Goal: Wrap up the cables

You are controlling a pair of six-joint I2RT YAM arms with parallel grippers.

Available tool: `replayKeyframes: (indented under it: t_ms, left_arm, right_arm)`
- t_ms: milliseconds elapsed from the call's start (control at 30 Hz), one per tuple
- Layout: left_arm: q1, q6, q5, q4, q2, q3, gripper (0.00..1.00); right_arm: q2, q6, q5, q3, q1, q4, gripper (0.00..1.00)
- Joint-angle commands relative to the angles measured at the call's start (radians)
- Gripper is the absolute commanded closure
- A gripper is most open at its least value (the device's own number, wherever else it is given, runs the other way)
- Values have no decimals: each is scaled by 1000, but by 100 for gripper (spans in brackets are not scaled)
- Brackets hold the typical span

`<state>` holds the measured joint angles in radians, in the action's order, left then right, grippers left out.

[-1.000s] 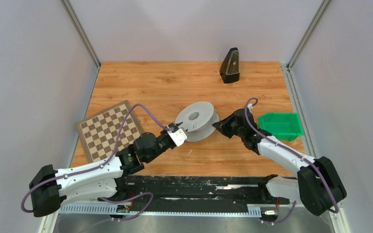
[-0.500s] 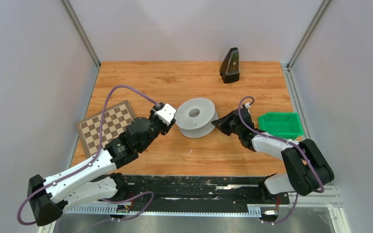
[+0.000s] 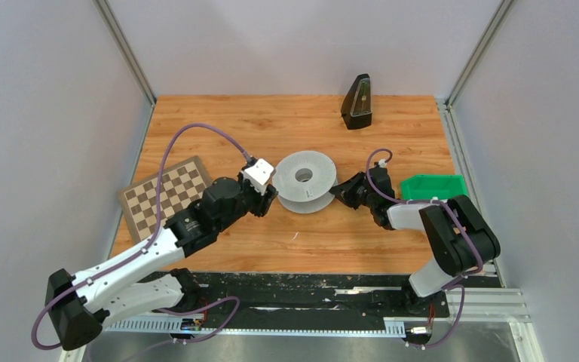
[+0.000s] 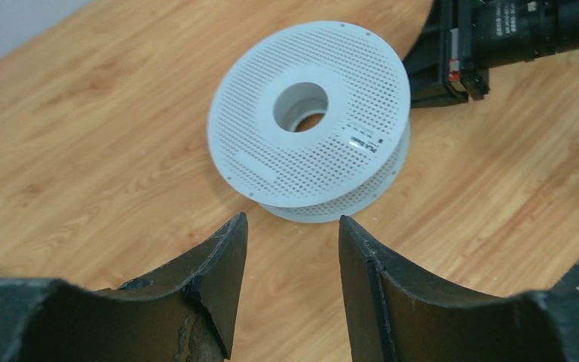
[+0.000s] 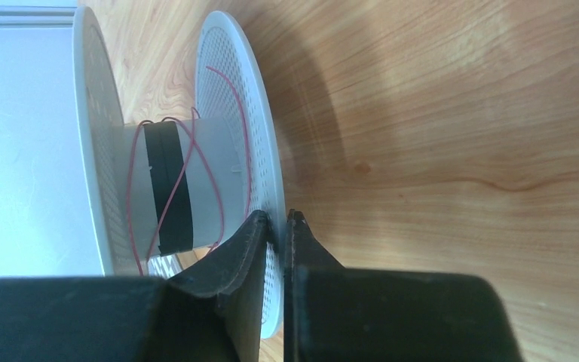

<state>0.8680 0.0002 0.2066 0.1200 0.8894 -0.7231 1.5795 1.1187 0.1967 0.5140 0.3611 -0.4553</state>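
A white perforated spool [image 3: 304,181] lies tilted in the middle of the wooden table. Thin red cable [image 5: 130,204] loops loosely round its core, over a black band [image 5: 172,188]. My right gripper [image 3: 337,194] is at the spool's right side. In the right wrist view its jaws [image 5: 277,216] stand nearly together, one on each side of the lower flange [image 5: 234,98], pinching its rim. My left gripper [image 3: 270,197] hovers just left of the spool. In the left wrist view it is open [image 4: 290,219] with bare wood between its fingers, the spool [image 4: 309,113] a little beyond the tips.
A chessboard [image 3: 167,197] lies at the left under my left arm. A green bin [image 3: 435,190] sits at the right beside my right arm. A black wedge-shaped object [image 3: 358,102] stands at the back. A black strip runs along the table's near edge.
My left gripper has turned at the spool's left side, and its jaws have widened. The right arm has folded in closer to the spool, which has shifted slightly.
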Motion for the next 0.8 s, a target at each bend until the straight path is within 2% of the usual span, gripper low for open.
replayKeyframes:
  t_ms: [0, 333, 533, 767]
  left_arm:
    - [-3, -141, -98, -35, 79, -49, 44]
    - [-3, -184, -98, -49, 222, -77, 45]
    - [-4, -187, -91, -48, 236, -84, 45]
    - [-14, -204, -89, -22, 246, -111, 45]
  right_arm:
    - [40, -56, 8, -4, -13, -16, 88]
    - [19, -76, -21, -2, -21, 38, 72]
    - [-74, -73, -97, 1, -22, 174, 54]
    - [-189, -71, -161, -6, -21, 311, 45]
